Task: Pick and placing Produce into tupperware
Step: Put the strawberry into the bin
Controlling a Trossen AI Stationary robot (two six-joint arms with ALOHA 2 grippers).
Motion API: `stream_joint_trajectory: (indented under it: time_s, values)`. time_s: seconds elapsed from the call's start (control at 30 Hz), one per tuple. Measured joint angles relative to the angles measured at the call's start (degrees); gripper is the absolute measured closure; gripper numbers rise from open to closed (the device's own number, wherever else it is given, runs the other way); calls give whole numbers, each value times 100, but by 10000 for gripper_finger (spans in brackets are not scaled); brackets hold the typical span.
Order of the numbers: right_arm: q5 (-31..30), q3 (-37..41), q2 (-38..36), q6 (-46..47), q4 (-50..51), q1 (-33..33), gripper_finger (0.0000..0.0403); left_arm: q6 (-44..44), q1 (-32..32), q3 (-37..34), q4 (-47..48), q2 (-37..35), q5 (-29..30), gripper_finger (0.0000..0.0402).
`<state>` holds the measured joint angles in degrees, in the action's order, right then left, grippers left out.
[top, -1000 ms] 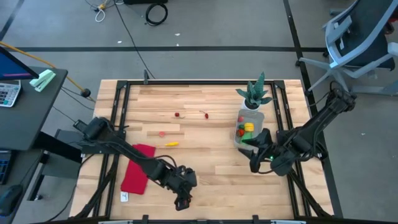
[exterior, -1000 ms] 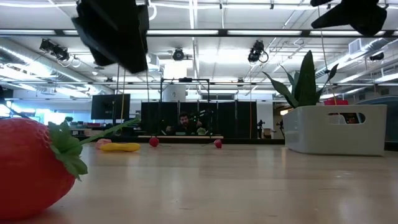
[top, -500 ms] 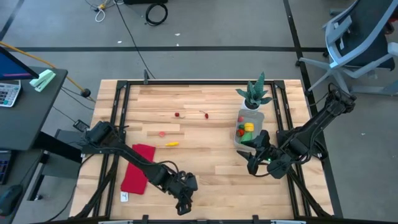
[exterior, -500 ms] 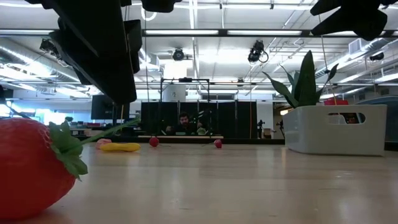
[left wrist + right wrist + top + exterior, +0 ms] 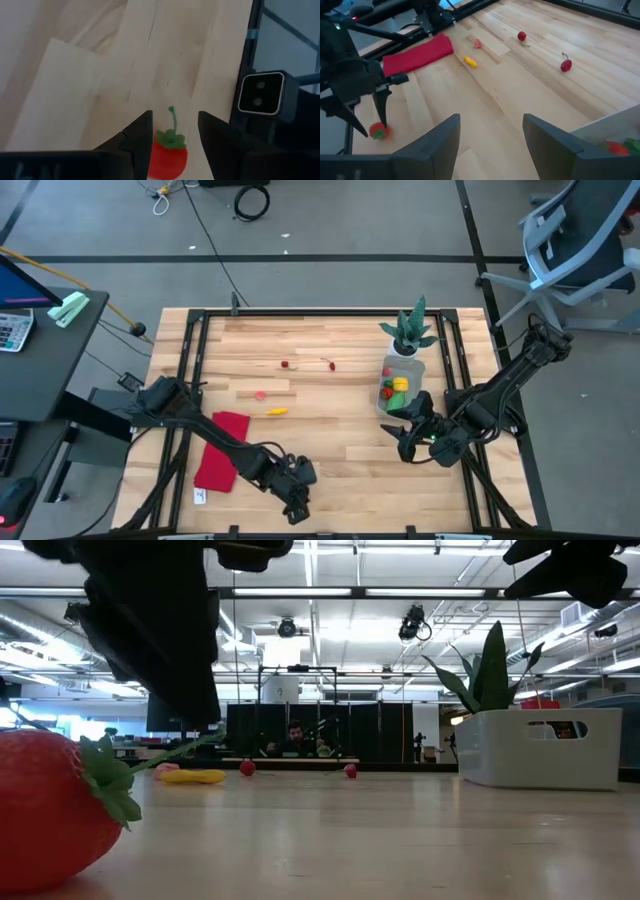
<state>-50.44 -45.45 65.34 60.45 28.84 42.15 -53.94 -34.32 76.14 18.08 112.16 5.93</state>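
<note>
Wooden worktop (image 5: 330, 430), bounded by a dark metal frame, with a grey floor and an office chair beyond it. The left pincer (image 5: 296, 508) stands at the near edge of the worktop, pointing down, its two fingers (image 5: 141, 135) parted to a moderate gap. Between the fingertips, in the left wrist view, lies a red strawberry (image 5: 168, 152) with a green leafy cap and stem; the fingers flank it on either side, and contact cannot be confirmed. The low view shows the same strawberry (image 5: 55, 802) resting on the wood directly beneath the dark body of the left pincer. A flat red cloth (image 5: 222, 450) lies just beside the left arm.

The tupperware (image 5: 401, 386), a translucent tub, sits toward the right side of the worktop, well apart from the strawberry, and already contains yellow, orange, red and green produce. A spiky green plant (image 5: 412, 330) in a white pot stands touching the far side of the tupperware. The right pincer (image 5: 404, 440) hovers just beside the near edge of the tupperware, fingers (image 5: 437, 137) spread wide and holding nothing.

Loose produce lies on the worktop left of the tupperware: a yellow piece (image 5: 276, 411), a pink piece (image 5: 261, 394), and two small red pieces with stems (image 5: 286, 364) (image 5: 331, 364).
</note>
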Motion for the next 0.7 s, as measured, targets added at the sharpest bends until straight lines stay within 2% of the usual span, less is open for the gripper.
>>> stream_joint_trajectory:
  time_s: [0.2, 0.47, 0.6, 0.7]
  values:
    - [18, 0, -5, 0, -13, 2, 178, -206, -86, -6, -267, 412, -150, 237]
    - [20, 2, -5, -4, -20, 2, 178, -242, -89, -7, -404, 474, -150, 242]
    - [18, 2, -5, -7, -18, 2, 178, -237, -98, -7, -401, 474, -168, 268]
    - [18, 2, -5, -9, -17, 2, 178, -206, -126, -7, -393, 474, -170, 305]
